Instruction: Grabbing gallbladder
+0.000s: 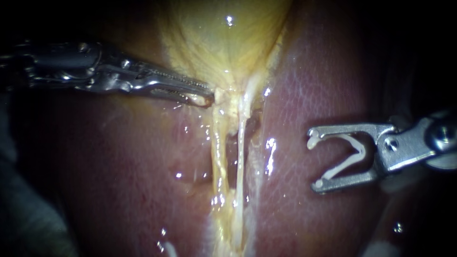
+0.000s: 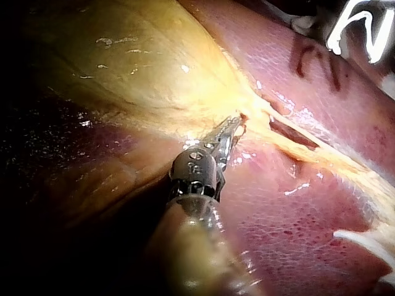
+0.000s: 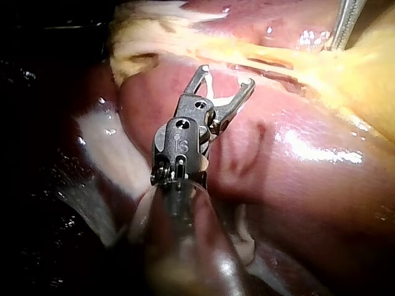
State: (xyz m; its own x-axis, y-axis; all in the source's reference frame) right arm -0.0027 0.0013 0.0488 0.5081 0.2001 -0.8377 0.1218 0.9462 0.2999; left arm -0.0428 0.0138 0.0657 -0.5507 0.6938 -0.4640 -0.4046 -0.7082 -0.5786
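1. Target: the yellow, glistening gallbladder (image 1: pixel 223 38) sits at 12 o'clock in the endoscope view and tapers to a neck at centre. Dark pink, wet liver (image 1: pixel 323 85) flanks it at 3 and 9 o'clock.
2. Grey steel left instrument (image 1: pixel 210 95), with long serrated jaws, enters from 9 o'clock. The jaws are narrow with a slim gap showing, tips touching the neck's 9 o'clock edge. No real bite yet, as I read it.
3. Steel right instrument (image 1: pixel 315 162), with hooked jaws, sits at 3–4 o'clock over the liver, well apart from the neck. Its jaws stand wide, both touching the white V-shaped clip (image 1: pixel 346 165) seated between them.
4. Two pale stringy tubes (image 1: pixel 216 157) run from the neck to 6 o'clock.
5. Doing it well, my call:
   - Spread the left jaws a little more.
   - Advance toward 1 o'clock onto the yellow wall just past the neck.
   - Seat tissue deep on the serrations rather than pinching at the tips, then close.
   - The wall looks slick, so a thin bite would likely slip or tear.
6. Keep the bite off the tubes and the liver. The right instrument has no job in this step, so keep it clear.
7. Writing: no brand or label is readable on the tissue. The dark red streaks (image 3: pixel 237 161) on the liver don't read as letters. Marks on the instrument bodies are not read out.
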